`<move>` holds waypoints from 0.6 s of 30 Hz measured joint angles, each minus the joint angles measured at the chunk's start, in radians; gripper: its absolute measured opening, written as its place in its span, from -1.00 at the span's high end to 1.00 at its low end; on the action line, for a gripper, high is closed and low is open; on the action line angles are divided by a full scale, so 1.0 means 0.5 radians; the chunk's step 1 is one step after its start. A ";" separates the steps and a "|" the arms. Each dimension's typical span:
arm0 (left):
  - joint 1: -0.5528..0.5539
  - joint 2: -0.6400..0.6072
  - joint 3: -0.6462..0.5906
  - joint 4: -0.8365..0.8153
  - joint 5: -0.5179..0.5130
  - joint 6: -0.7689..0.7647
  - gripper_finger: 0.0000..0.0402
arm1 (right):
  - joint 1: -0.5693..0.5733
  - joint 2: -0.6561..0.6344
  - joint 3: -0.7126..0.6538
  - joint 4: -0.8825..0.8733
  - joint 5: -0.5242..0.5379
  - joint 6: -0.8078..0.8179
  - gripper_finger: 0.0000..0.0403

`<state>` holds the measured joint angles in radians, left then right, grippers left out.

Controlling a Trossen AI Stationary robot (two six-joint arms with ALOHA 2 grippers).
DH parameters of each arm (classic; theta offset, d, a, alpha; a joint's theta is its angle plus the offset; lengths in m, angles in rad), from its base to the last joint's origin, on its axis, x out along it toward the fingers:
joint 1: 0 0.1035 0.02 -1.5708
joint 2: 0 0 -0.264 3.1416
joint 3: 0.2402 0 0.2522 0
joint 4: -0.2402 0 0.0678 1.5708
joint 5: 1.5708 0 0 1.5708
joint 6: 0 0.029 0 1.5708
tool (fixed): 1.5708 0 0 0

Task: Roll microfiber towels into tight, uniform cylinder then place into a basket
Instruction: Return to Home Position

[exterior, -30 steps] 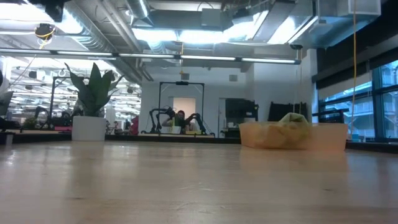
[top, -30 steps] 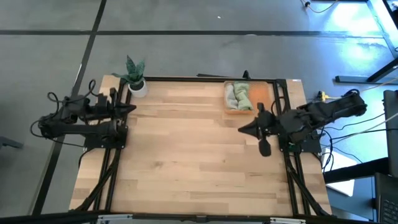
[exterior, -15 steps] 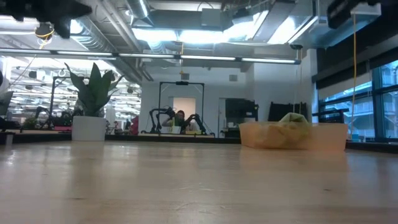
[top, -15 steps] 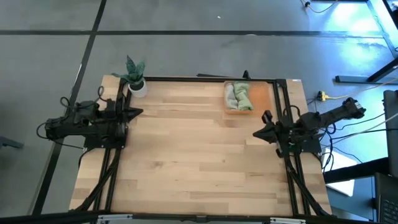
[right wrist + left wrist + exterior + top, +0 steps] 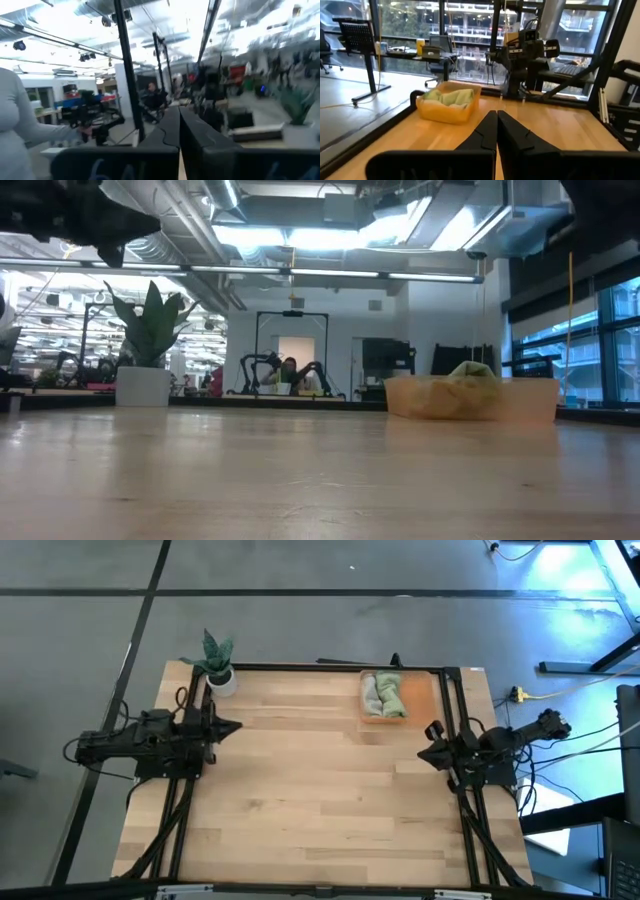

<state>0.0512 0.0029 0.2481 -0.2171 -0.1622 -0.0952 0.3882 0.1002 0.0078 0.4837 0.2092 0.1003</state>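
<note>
Toward the upper right of the high view, the orange basket (image 5: 420, 692) sits at the top edge of the tabletop (image 5: 320, 790). It holds two bundled towels side by side, the grey towel (image 5: 372, 692) on the left and the green towel (image 5: 392, 698) to its right. The left gripper (image 5: 234, 727) hangs over the tabletop's left edge. The right gripper (image 5: 424, 752) hangs at the right edge, below the basket. Both have their jaws pressed together.

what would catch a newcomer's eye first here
The orange basket at the far edge of the table holds the grey towel beside the green towel, both rolled. The left gripper and right gripper hang shut at opposite sides, and a potted plant marks the far left corner.
</note>
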 joint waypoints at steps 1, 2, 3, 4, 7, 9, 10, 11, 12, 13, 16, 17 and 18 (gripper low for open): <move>0.000 0.000 -0.029 0.031 0.000 0.000 1.00 | 0.000 -0.016 0.001 0.001 0.003 -0.055 0.99; 0.000 0.000 -0.065 0.049 0.000 0.000 1.00 | 0.000 -0.030 0.002 -0.003 0.001 -0.118 0.99; 0.000 0.000 -0.109 0.068 0.000 -0.001 1.00 | 0.000 -0.040 0.002 -0.010 -0.002 -0.172 0.99; 0.000 0.000 -0.162 0.100 0.000 0.000 1.00 | 0.000 -0.042 0.002 -0.014 -0.002 -0.226 0.99; 0.000 -0.001 -0.319 0.268 0.000 0.000 1.00 | 0.000 -0.041 0.002 -0.090 -0.001 -0.366 0.99; 0.000 0.000 -0.444 0.395 0.006 -0.002 1.00 | 0.000 -0.041 0.002 -0.160 0.046 -0.362 0.99; 0.000 0.004 -0.480 0.493 0.018 0.007 1.00 | 0.000 -0.041 0.002 -0.195 0.085 -0.339 0.99; 0.000 0.005 -0.480 0.518 0.042 0.050 1.00 | 0.000 -0.041 0.002 -0.228 0.128 -0.306 0.99; 0.001 0.013 -0.478 0.536 0.067 0.101 1.00 | 0.000 -0.040 0.002 -0.256 0.166 -0.269 0.99; 0.000 0.024 -0.476 0.543 0.069 0.134 1.00 | 0.000 -0.040 0.002 -0.288 0.194 -0.248 0.99; 0.001 0.003 -0.481 0.498 0.055 0.239 1.00 | -0.002 -0.040 0.003 -0.415 0.224 -0.227 0.99; 0.001 0.003 -0.481 0.507 0.054 0.270 1.00 | -0.006 -0.040 0.003 -0.467 0.224 -0.221 0.99; 0.001 0.003 -0.481 0.502 0.054 0.295 1.00 | -0.013 -0.039 0.003 -0.512 0.231 -0.211 0.98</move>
<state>0.0518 0.0046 0.0078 0.0338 -0.1354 0.0521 0.3818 0.0807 0.0093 0.2278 0.3245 -0.0053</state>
